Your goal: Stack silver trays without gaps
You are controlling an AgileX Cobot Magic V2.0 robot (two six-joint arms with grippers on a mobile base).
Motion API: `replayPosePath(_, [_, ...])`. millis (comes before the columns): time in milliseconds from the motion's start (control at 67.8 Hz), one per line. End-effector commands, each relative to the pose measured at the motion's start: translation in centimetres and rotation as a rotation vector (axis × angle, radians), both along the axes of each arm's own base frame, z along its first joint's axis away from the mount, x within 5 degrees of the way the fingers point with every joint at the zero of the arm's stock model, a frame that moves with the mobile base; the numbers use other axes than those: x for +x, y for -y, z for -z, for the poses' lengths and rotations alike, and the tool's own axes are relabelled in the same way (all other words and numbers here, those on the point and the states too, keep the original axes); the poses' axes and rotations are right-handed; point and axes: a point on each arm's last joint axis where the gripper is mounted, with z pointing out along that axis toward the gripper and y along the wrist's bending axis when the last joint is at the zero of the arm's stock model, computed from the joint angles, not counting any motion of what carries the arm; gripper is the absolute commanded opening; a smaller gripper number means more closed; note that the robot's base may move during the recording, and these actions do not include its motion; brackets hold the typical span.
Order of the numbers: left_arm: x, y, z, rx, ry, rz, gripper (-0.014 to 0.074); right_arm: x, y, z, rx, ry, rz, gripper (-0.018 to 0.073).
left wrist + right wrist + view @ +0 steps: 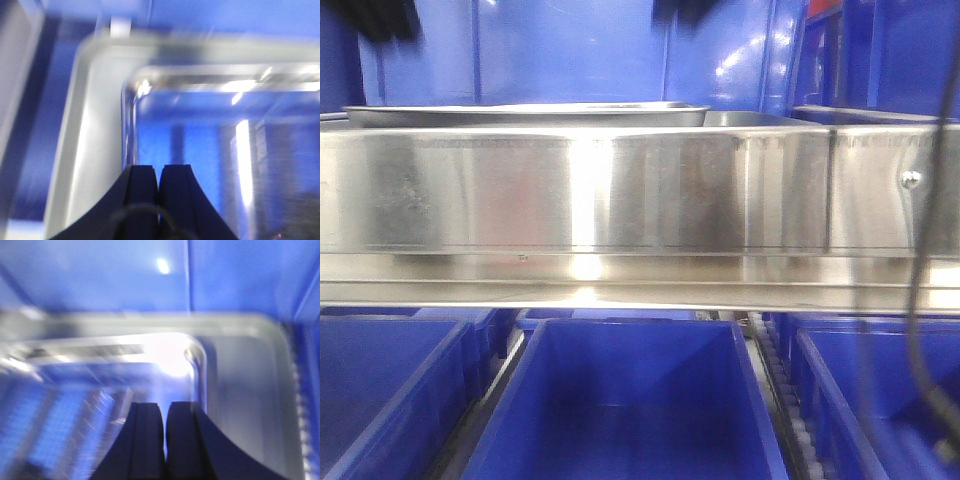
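Note:
A silver tray (525, 108) sits on the shelf behind the steel rail; only its flat rim shows in the front view. A second, lower steel rim (752, 119) sticks out to its right. In the left wrist view, my left gripper (159, 168) is shut and empty. It hovers over the tray's left far corner (131, 85), just inside the wide rim (82, 150). My right gripper (165, 405) is shut and empty too, above the tray's right far corner (192, 352) and beside its rim (250, 405). Both wrist views are blurred.
A long brushed-steel shelf rail (620, 195) with a screw (911, 180) crosses the front view and hides the tray bodies. Blue bins (630, 400) stand in a row below it. Blue walls (570, 50) close in behind the trays. A dark cable (918, 330) hangs at right.

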Motion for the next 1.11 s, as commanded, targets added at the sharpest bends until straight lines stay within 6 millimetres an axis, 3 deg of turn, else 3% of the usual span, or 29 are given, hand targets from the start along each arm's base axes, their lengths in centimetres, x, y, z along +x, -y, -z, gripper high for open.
replayPosePath(0, [-0.2,-0.3,-1.3,-0.028,0.071,0.005,-0.0006,-0.3,0.2,-1.3,0.016,0.05,-0.013,-0.0025])
replayPosePath(266, [-1.5,-0.5,-2.5,-0.072,0.089,0.024,-0.0008,-2.1,1.5,-5.2,0.073,0.193,-0.07,-0.0025])
replayPosePath(384, [-3.2,-0.6,-3.6,-0.201,0.211,0.068,-0.0008,-3.5,2.5,-6.9,0.059,0.276,-0.121,-0.0025])
replayPosePath(472, [-5.0,-1.0,-3.3,-0.279,0.296,0.099,-0.0008,-4.9,3.3,-7.2,0.057,0.344,-0.173,-0.0025])
replayPosePath(738, [-12.8,-4.3,-1.2,-0.378,0.619,0.216,-0.0008,-11.6,5.9,-5.0,0.156,0.754,-0.455,-0.0025])
replayPosePath(871, [-16.6,-6.1,0.5,-0.307,0.768,0.287,-0.0008,-13.8,7.6,-2.8,0.142,0.749,-0.474,-0.0025])
replayPosePath(1092, [-21.2,-8.4,3.9,-0.323,0.856,0.29,-0.0008,-17.3,10.2,-1.1,0.137,0.808,-0.492,-0.0025])
